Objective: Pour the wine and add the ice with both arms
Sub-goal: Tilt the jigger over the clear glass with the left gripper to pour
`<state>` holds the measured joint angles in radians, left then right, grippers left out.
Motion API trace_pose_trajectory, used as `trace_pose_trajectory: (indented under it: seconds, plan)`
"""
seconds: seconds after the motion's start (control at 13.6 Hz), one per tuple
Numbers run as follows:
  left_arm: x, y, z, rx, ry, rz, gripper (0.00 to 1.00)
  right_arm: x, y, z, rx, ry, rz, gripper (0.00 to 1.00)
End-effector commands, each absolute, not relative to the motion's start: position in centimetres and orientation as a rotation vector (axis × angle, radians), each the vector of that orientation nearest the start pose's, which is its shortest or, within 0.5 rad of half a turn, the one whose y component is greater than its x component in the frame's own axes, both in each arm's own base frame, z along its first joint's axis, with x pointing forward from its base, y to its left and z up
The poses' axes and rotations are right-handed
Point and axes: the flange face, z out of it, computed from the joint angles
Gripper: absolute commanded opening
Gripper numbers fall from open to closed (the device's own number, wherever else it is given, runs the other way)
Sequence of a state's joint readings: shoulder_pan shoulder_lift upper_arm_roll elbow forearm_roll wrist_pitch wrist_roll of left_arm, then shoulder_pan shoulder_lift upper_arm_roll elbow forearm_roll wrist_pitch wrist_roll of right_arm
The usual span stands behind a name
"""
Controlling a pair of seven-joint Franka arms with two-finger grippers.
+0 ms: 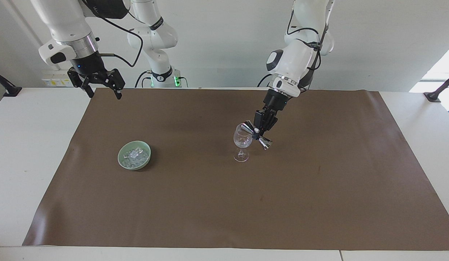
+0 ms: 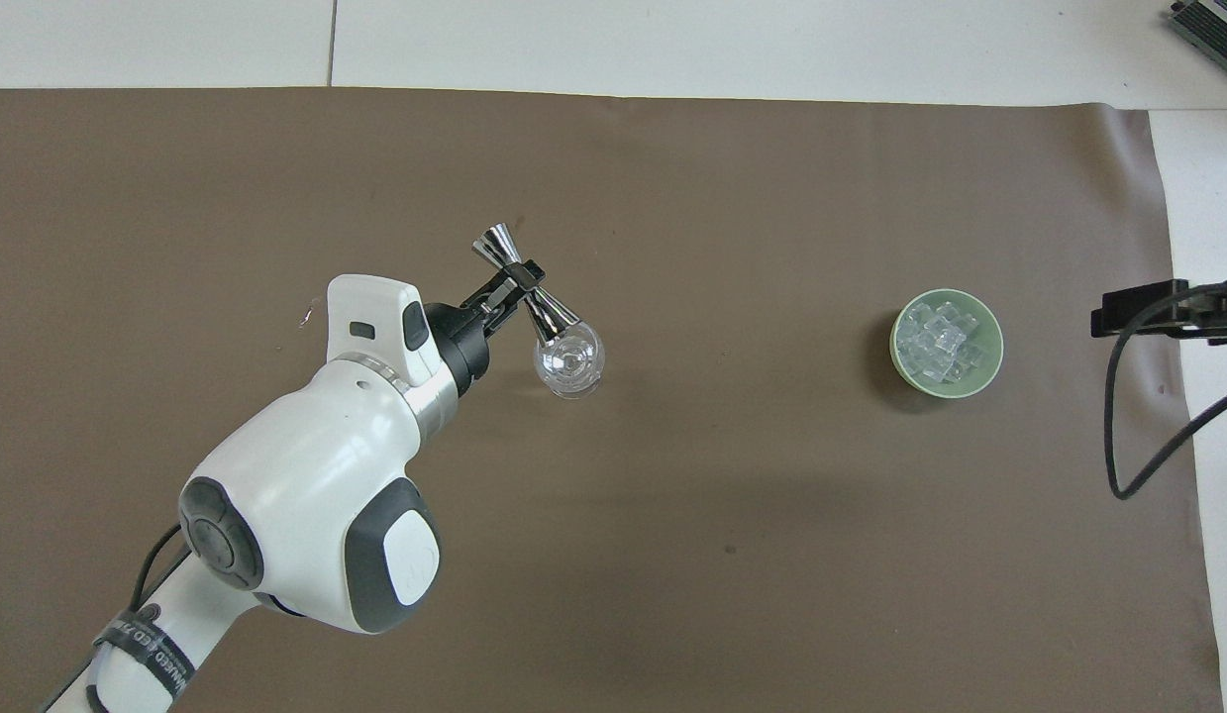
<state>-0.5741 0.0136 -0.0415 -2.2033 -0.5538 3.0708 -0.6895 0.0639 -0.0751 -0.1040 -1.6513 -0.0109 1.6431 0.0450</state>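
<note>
A clear stemmed wine glass (image 1: pixel 241 142) (image 2: pixel 570 361) stands upright near the middle of the brown mat. My left gripper (image 1: pixel 260 133) (image 2: pixel 519 284) is shut on the waist of a shiny metal jigger (image 1: pixel 252 128) (image 2: pixel 546 313). The jigger is tipped sideways, with one cup at the glass's rim. No wine shows in the jigger or the glass. The ice (image 1: pixel 136 154) (image 2: pixel 937 342) lies heaped in a pale green bowl (image 1: pixel 120 159) (image 2: pixel 992 366) toward the right arm's end of the table. My right gripper (image 1: pixel 102 91) (image 2: pixel 1158 309) waits open in the air over the mat's edge at that end.
The brown mat (image 1: pixel 318 188) (image 2: pixel 732 178) covers most of the white table (image 1: pixel 36 152). A black cable (image 2: pixel 1118 426) hangs from the right arm. Black clamps (image 1: pixel 436 95) sit at the table's two corners nearest the robots.
</note>
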Motion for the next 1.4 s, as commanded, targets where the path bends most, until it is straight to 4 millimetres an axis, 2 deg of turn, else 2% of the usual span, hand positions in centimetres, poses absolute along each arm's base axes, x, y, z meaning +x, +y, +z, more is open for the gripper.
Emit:
trace_pose_trajectory:
  seconds: [0.0,0.29,0.74,1.32]
  plan:
    - [49.7,-30.2,47.3,2.285,0.622,0.664,0.00,53.0,-2.4,63.5,-3.127,0.093,-0.088,1.00]
    - [49.7,-30.8,47.3,2.386,0.500,0.672,0.00,53.0,-2.4,63.5,-3.127,0.096,-0.088,1.00]
    - [49.7,-31.1,47.3,2.438,0.440,0.669,0.00,53.0,-2.4,63.5,-3.127,0.096,-0.088,1.00]
    - [51.0,-31.3,49.4,2.474,0.413,0.655,0.00,53.0,-2.4,63.5,-3.127,0.096,-0.088,1.00]
